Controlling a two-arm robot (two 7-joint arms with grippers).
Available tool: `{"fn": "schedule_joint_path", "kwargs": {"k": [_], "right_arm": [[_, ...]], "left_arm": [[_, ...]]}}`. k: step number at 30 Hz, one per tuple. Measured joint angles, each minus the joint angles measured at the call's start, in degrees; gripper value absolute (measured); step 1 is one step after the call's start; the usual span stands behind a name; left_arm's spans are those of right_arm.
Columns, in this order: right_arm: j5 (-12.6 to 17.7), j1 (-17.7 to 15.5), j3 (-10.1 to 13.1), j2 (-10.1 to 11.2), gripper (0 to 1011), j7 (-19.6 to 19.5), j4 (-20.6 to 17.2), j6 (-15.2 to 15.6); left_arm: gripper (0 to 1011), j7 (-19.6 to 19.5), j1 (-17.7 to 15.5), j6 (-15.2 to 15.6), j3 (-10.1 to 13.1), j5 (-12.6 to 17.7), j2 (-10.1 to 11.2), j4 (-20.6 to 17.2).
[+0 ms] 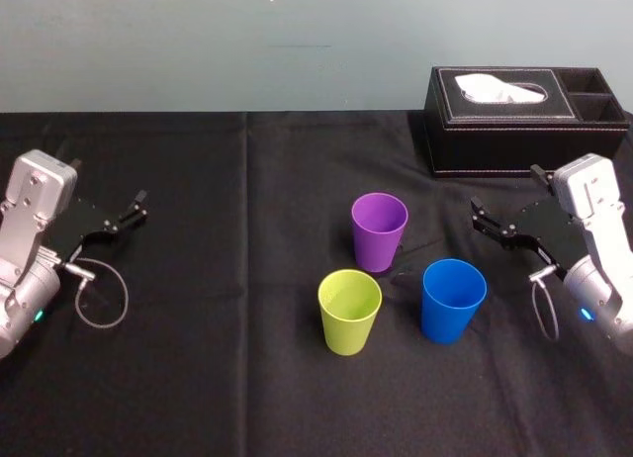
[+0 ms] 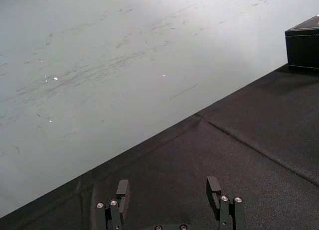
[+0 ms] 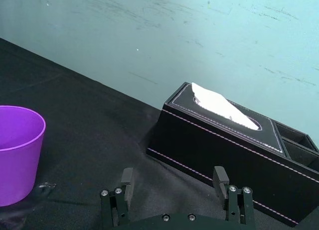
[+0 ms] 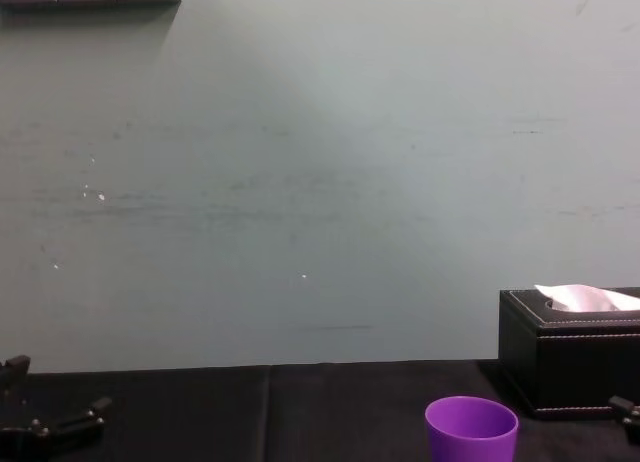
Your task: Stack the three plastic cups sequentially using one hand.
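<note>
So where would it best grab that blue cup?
Likely at the rim: the blue cup stands upright, mouth open, apart from the green cup and purple cup. The right tool, open and nearest, could come from above, one finger inside the wall nearer it. The left tool sits far off.

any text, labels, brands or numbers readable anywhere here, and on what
No text can be read anywhere.
purple cup, yellow-green cup, blue cup: plain, no print.
black tissue box: no lettering seen.
left gripper and right gripper, open, out to either side of the cups: no legible marking.
</note>
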Motion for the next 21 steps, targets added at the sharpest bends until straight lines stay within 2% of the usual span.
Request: {"fn": "schedule_joint_path", "kwargs": {"k": [21], "right_arm": [[0.0, 0.0, 0.0, 0.0, 1000, 0.0, 0.0, 0.0]], "left_arm": [[1011, 0.0, 0.0, 0.0, 0.0, 0.0, 0.0, 0.0]]}}
